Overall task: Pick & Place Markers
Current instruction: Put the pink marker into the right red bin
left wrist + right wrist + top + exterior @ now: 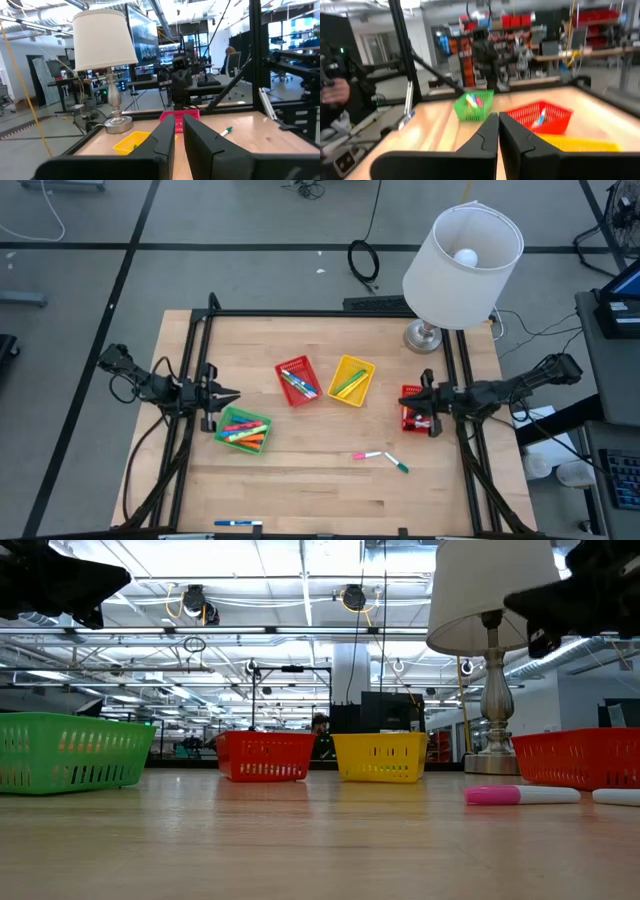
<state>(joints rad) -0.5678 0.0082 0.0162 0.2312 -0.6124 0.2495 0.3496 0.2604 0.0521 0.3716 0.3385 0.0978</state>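
Markers lie in the green basket (243,430), the red basket (298,380) and the yellow basket (351,380). A second red basket (409,420) stands at the right. A pink-and-white marker (371,454), a green marker (399,466) and a blue marker (238,523) lie flat on the table. My left gripper (232,394) is slightly open and empty, raised above the table beside the green basket. My right gripper (410,401) is shut and empty, raised over the right red basket. In the low view both hang high, the left gripper (100,585) and the right gripper (530,605).
A table lamp (462,255) with a white shade stands at the far right corner. A black frame (330,312) runs along the table's far, left and right edges. A person's hand (332,90) shows beyond the table.
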